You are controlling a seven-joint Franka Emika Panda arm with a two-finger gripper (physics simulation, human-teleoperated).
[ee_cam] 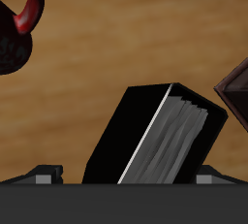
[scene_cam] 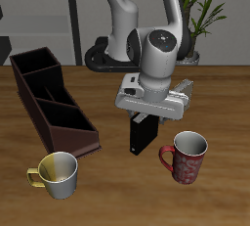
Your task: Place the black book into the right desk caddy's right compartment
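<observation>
The black book (scene_cam: 141, 135) stands upright on the table between the two mugs, and my gripper (scene_cam: 143, 118) is directly over its top end. In the wrist view the book (ee_cam: 155, 136) shows its black cover and white page edge. My gripper (ee_cam: 131, 176) straddles the book with its fingertips (ee_cam: 44, 175) set wide on either side, and a gap shows beside the book. The right desk caddy (scene_cam: 49, 101) is a long dark box with a reddish-brown base, well off to the side. Its right compartment (scene_cam: 29, 60) is the right-hand one of the two small middle sections and looks empty.
A dark red patterned mug (scene_cam: 187, 158) stands close beside the book toward the front edge and also shows in the wrist view (ee_cam: 17, 24). A yellow-white mug (scene_cam: 58, 174) stands near the front edge below the caddy's low lip. A potted plant is behind the table.
</observation>
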